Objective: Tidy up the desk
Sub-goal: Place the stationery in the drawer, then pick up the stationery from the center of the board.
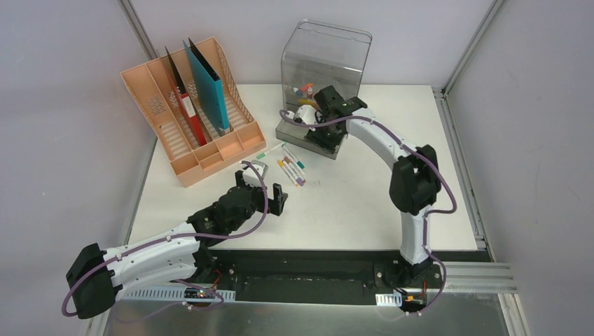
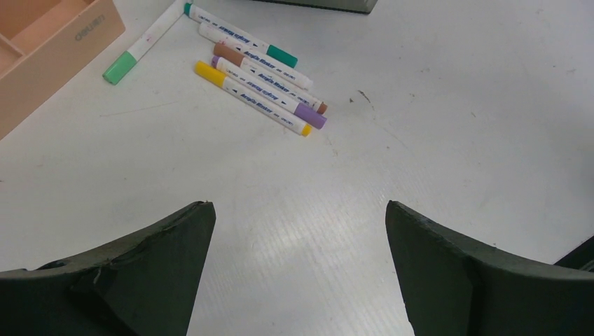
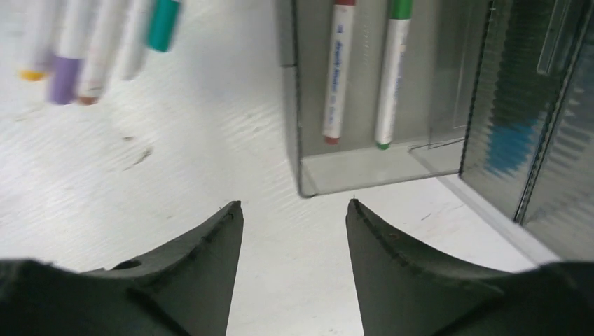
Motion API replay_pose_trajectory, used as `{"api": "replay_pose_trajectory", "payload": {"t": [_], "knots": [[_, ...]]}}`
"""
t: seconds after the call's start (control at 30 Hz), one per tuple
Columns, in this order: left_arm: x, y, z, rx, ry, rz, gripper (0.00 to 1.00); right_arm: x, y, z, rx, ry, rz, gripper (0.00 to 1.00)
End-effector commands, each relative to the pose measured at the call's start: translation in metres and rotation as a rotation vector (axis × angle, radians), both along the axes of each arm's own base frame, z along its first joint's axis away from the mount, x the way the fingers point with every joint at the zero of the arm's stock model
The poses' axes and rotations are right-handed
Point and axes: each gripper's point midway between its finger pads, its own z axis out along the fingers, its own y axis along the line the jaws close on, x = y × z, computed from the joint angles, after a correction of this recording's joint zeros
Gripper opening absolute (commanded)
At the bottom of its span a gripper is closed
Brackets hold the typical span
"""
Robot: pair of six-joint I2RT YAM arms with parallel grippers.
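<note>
Desk [image 1: 364,203]: white tabletop across the middle of the scene, beyond the arm bases. Far left, a peach file rack [image 1: 150,98] holds a red folder [image 1: 188,110] and a teal folder [image 1: 208,84]. Far centre stands a clear grey drawer box [image 1: 326,59]; its drawer [image 3: 364,168] juts out with two markers [image 3: 340,77] inside. Six loose acrylic markers [image 2: 263,84] lie between rack and box. Left gripper [image 2: 298,206]: jaws wide apart, empty, just near of the loose markers. Right gripper [image 3: 293,204]: jaws apart, empty, at the drawer's front.

Markers [image 1: 288,164] on desk [image 1: 350,203], rack [image 1: 189,119] to their left, box [image 1: 323,63] behind them
</note>
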Motion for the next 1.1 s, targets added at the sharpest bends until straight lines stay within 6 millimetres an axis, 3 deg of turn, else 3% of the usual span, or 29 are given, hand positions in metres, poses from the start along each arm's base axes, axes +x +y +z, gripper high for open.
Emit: {"api": "replay_pose_trajectory", "payload": {"t": [0.0, 0.17, 0.27, 0.53, 0.7, 0.83, 1.07], "knots": [[0.005, -0.014, 0.017, -0.111, 0.001, -0.030, 0.95, -0.054, 0.014, 0.068, 0.268, 0.067, 0.023, 0.59], [0.010, -0.018, 0.023, -0.167, 0.032, -0.051, 0.95, -0.096, 0.005, 0.096, 0.411, 0.099, 0.108, 0.59], [0.012, -0.022, 0.026, -0.217, 0.055, -0.073, 0.95, -0.110, -0.009, 0.113, 0.496, 0.086, 0.140, 0.59], [0.013, -0.029, 0.020, -0.286, 0.115, -0.114, 0.95, -0.119, -0.060, 0.153, 0.778, -0.031, 0.112, 0.70], [0.012, -0.040, 0.017, -0.342, 0.161, -0.164, 0.95, -0.120, -0.092, 0.161, 0.945, -0.124, 0.045, 0.77], [0.018, -0.050, 0.016, -0.380, 0.204, -0.191, 0.95, -0.114, -0.113, 0.160, 0.967, -0.167, -0.010, 0.79], [0.024, -0.071, 0.019, -0.493, 0.296, -0.244, 0.95, -0.112, -0.130, 0.148, 0.986, -0.174, -0.070, 0.79]]}}
